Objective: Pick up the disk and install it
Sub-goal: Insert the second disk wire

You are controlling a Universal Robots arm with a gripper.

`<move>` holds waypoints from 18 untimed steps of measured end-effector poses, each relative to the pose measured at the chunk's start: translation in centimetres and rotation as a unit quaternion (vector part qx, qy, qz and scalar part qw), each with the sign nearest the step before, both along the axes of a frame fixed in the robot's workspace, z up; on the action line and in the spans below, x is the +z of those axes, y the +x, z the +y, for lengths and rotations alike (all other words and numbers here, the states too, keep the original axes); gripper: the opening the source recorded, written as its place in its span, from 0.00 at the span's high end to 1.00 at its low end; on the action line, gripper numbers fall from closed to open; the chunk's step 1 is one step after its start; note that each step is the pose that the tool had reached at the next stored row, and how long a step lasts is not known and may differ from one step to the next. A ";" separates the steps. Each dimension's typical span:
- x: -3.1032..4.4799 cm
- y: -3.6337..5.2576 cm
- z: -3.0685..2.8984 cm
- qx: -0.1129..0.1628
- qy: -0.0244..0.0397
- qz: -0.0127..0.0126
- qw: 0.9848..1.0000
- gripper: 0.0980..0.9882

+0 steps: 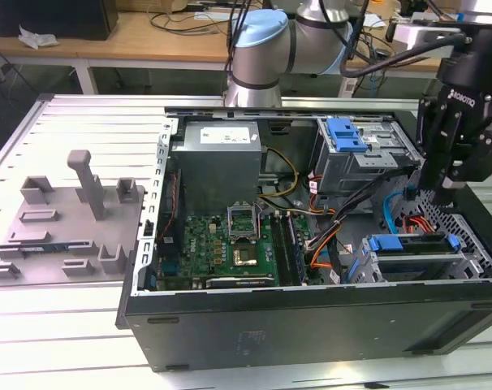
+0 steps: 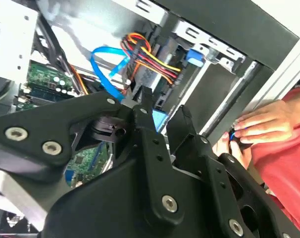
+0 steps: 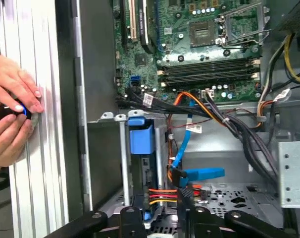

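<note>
**Ana:** Since the gripper (image 1: 445, 191) hangs right over the drive cage, what worries you?

**Ben:** The cables. A blue data cable (image 3: 182, 148) and a red, orange and yellow wire bundle (image 3: 162, 196) lie just beside the fingertips (image 3: 189, 218). Any sideways or pulling move could hook one and drag a plug loose.

**Ana:** Is it carrying anything?

**Ben:** I think not. In both wrist views the fingers stand apart, with nothing pinched between them.

**Ana:** And the disk (image 1: 412, 248)?

**Ben:** It sits in the cage at the corner of the computer case (image 1: 311, 325), by the near wall on the exterior view's right. Whether it has clicked fully home I cannot tell. If it is only part way in, a push off its axis could jam the blue bracket in the rails.

**Ana:** Which way does it run?

**Ben:** Its long axis lies along that near wall, and the blue tab end points toward the motherboard (image 3: 199, 44).

**Ana:** Anything else?

**Ben:** A person's hands (image 3: 14, 114) rest on the table (image 1: 67, 325) edge beside the case, holding a small dark object. A wide swing of the arm could reach them.
</note>
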State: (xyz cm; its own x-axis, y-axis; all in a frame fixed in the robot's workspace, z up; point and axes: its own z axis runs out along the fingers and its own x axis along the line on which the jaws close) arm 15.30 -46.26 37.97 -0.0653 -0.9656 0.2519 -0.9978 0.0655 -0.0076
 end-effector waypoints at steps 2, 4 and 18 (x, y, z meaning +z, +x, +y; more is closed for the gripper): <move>0.00 0.00 0.97 -0.001 -0.002 0.000 1.000 0.67; -0.08 -0.01 0.98 -0.007 -0.004 0.000 1.000 0.67; -1.13 -0.64 2.40 -0.026 -0.058 0.006 0.998 0.67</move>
State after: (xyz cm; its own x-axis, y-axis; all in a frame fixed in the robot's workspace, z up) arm 14.66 -43.86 36.83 -0.1115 -0.9253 0.3625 -0.9931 0.1174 -0.0057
